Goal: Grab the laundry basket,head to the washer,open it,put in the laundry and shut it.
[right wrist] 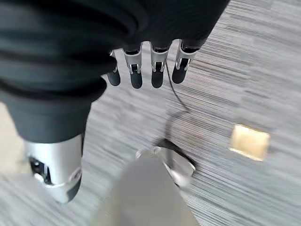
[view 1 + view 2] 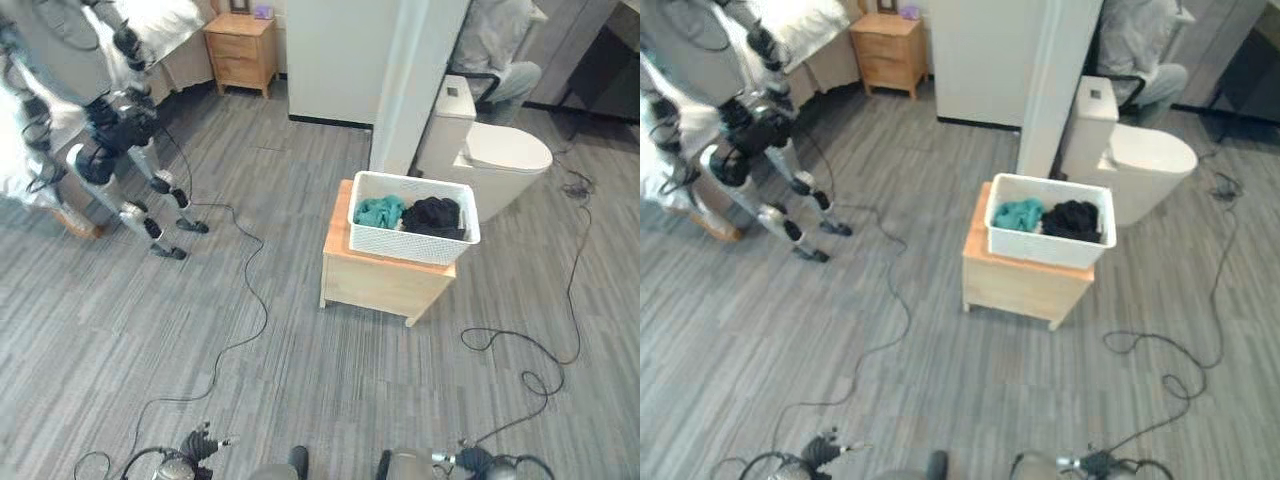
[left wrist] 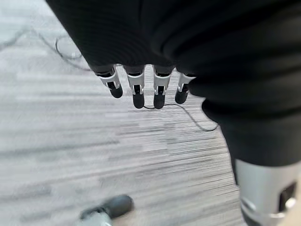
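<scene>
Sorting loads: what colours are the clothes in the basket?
Teal garment and black garment in the white laundry basket; left eye view is clearest.

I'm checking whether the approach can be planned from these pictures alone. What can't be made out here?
- The washer: no machine can be identified in either eye view.
- Laundry basket: any handles can't be made out.
- Black laundry and teal laundry: bunched up, so which garments they are is unclear.
- Left robot hand and right robot hand: palms hidden by the dark covers in the wrist views; fingers straight, holding nothing.
</scene>
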You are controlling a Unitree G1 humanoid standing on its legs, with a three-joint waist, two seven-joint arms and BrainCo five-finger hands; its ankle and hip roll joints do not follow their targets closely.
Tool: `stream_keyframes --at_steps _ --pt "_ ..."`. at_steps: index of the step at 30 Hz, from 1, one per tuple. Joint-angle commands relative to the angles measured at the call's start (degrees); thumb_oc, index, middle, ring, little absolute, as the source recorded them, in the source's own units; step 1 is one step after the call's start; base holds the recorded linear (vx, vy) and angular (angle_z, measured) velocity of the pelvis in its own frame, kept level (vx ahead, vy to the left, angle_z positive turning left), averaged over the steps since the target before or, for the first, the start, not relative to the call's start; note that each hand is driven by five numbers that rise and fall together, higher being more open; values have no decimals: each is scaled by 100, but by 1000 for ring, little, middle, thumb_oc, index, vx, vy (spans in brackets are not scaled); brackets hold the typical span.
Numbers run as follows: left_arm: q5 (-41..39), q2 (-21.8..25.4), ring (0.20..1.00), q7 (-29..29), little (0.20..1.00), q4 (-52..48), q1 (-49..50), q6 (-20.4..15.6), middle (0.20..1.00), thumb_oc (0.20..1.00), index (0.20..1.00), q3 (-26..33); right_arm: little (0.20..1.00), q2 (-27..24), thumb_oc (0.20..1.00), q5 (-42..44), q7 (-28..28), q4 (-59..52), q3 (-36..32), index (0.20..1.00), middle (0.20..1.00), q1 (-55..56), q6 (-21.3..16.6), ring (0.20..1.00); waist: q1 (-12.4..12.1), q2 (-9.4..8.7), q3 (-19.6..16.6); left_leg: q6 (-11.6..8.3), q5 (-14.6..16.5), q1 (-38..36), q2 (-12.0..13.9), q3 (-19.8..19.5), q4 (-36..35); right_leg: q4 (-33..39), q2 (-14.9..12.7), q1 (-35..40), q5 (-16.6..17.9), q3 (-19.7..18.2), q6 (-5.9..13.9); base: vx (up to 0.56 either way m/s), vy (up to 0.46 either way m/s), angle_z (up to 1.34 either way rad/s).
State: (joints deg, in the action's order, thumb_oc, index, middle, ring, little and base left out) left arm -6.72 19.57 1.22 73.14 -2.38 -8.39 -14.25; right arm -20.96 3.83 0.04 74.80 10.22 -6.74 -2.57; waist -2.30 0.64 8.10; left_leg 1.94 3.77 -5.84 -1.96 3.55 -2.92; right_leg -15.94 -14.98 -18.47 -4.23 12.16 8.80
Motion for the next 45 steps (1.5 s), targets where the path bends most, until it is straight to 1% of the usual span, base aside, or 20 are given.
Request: stream_keyframes --at_steps 1,3,5,7,8,9,10,11,12,13,14,17,18,20,22,29,33,35,41,45 --pt "28 22 1000 36 1000 3 -140 -167 1000 1000 1000 216 1000 -391 1000 269 -175 60 -123 1000 1000 -12 -25 1000 49 -120 47 -243 265 314 267 -343 550 1201 150 646 895 75 115 460 -145 -11" --pt "24 -10 1000 46 1000 24 -204 -221 1000 1000 1000 305 1000 -481 1000 337 -206 63 -291 1000 1000 30 -44 1000 211 -191 -39 -352 582 -114 293 -365 513 1854 205 539 1186 -149 291 552 -200 3" --pt "-2 -30 1000 59 1000 -2 -252 -234 1000 1000 1000 302 1000 -499 1000 383 -198 95 -347 1000 1000 93 -61 1000 261 -227 -81 -388 714 -247 318 -399 550 1820 253 606 1225 -320 290 368 -163 33" --pt "31 -147 1000 55 1000 -56 -281 -269 1000 1000 1000 205 1000 -532 1000 465 -172 220 -463 1000 1000 264 -87 1000 345 -241 -279 -518 846 -407 424 -523 934 1626 412 824 1237 -514 113 452 -264 52" --pt "8 -213 1000 70 1000 -38 -343 -258 1000 1000 1000 158 1000 -540 1000 496 -167 324 -468 1000 1000 274 -81 1000 348 -191 -287 -636 652 -252 538 -578 1568 1509 558 945 1139 -464 -8 371 -254 48" --pt "8 -209 1000 70 1000 -37 -346 -258 1000 1000 1000 158 1000 -537 1000 497 -167 325 -468 1000 1000 271 -81 1000 367 -214 -304 -633 628 -220 512 -596 1565 1510 529 922 1147 -455 -5 192 -232 38" --pt "-76 -241 1000 109 1000 -53 -418 -248 1000 1000 1000 128 1000 -508 1000 551 -192 394 -461 1000 1000 268 -87 1000 330 -206 -256 -737 241 71 600 -705 2389 1432 645 1082 1038 -479 -166 109 -196 3" --pt "-118 -252 1000 98 1000 -108 -433 -234 1000 1000 1000 126 1000 -496 1000 605 -190 398 -452 1000 1000 277 -83 1000 319 -276 -236 -745 -48 429 553 -803 3060 1425 639 1171 968 -457 -265 235 -365 -8" --pt "-223 -271 1000 274 1000 -316 -511 -271 1000 1000 1000 166 1000 -478 1000 701 -232 430 -351 1000 1000 167 -86 1000 167 -361 -146 -750 -472 1001 324 -1049 4008 1500 735 1482 814 -478 -456 201 -289 -2" --pt "-248 -283 1000 351 1000 -374 -555 -280 1000 1000 1000 146 1000 -450 1000 742 -269 427 -326 1000 1000 139 -79 1000 132 -401 -118 -749 -542 1168 294 -1101 4169 1548 772 1614 747 -527 -516 272 -264 -24" --pt "-310 -296 1000 444 1000 -468 -632 -310 1000 1000 1000 109 1000 -425 1000 790 -319 428 -292 1000 1000 90 -79 1000 93 -429 -127 -744 -562 1299 324 -1084 3951 1606 807 1733 673 -566 -552 313 -128 -40" --pt "-756 -323 1000 657 1000 -1259 -679 -435 1000 1000 1000 90 1000 -465 1000 907 -492 281 -265 1000 1000 -3 -145 1000 -39 -371 -138 -752 -337 1511 612 -762 2312 1790 868 2072 457 -561 -475 289 -5 -34" --pt "-1125 -315 1000 663 1000 -1863 -596 -479 1000 1000 1000 149 1000 -502 1000 944 -524 151 -296 1000 1000 7 -162 1000 -103 -238 -155 -807 -554 1401 756 -569 1324 1879 908 2266 343 -503 -424 243 119 -38" --pt "-1321 -327 1000 547 1000 -2466 -317 -397 1000 1000 1000 181 1000 -517 1000 911 -510 -24 -354 1000 1000 25 -148 1000 -96 -93 -213 -812 -562 1147 903 -343 917 1894 937 2375 284 -459 -377 191 113 -33" --pt "-1027 -222 1000 439 1000 -3121 -65 -313 1000 1000 1000 151 1000 -608 1000 945 -545 -169 -540 1000 1000 -13 -169 1000 -125 12 -357 -791 -512 886 809 -479 599 2041 856 2471 344 -462 -299 160 102 -41" --pt "-641 70 1000 368 1000 -4225 461 -108 1000 1000 1000 502 1000 -703 1000 1057 -575 -910 -895 1000 1000 -13 -125 1000 -171 80 -561 -694 -522 440 746 -255 35 2094 702 2463 380 -592 -168 106 75 -10" --pt "-667 175 1000 370 1000 -4681 760 11 1000 1000 1000 877 1000 -843 1000 694 -627 -2505 -960 1000 1000 120 -91 1000 -150 56 -602 -628 -482 335 724 -143 -32 2090 657 2416 408 -666 -126 63 41 -4" --pt "-692 203 1000 336 1000 -4740 902 104 1000 1000 1000 945 1000 -846 1000 568 -652 -3002 -944 1000 1000 86 -68 1000 -160 55 -602 -594 -438 272 718 -116 -59 2042 660 2413 401 -688 -118 66 28 -12" --pt "-533 330 1000 183 1000 -4410 926 273 1000 1000 1000 831 1000 -861 1000 375 -508 -3284 -729 1000 1000 -68 62 1000 -154 41 -610 -580 -353 122 743 -58 -144 2018 656 2476 335 -666 -92 47 23 -7" --pt "-1851 217 1000 -14 1000 -4142 827 328 1000 1000 1000 594 1000 -890 1000 288 -393 -3389 -459 1000 1000 -272 192 1000 -107 38 -566 -591 -375 141 773 -37 -169 1997 672 2415 338 -647 -79 6 9 0"
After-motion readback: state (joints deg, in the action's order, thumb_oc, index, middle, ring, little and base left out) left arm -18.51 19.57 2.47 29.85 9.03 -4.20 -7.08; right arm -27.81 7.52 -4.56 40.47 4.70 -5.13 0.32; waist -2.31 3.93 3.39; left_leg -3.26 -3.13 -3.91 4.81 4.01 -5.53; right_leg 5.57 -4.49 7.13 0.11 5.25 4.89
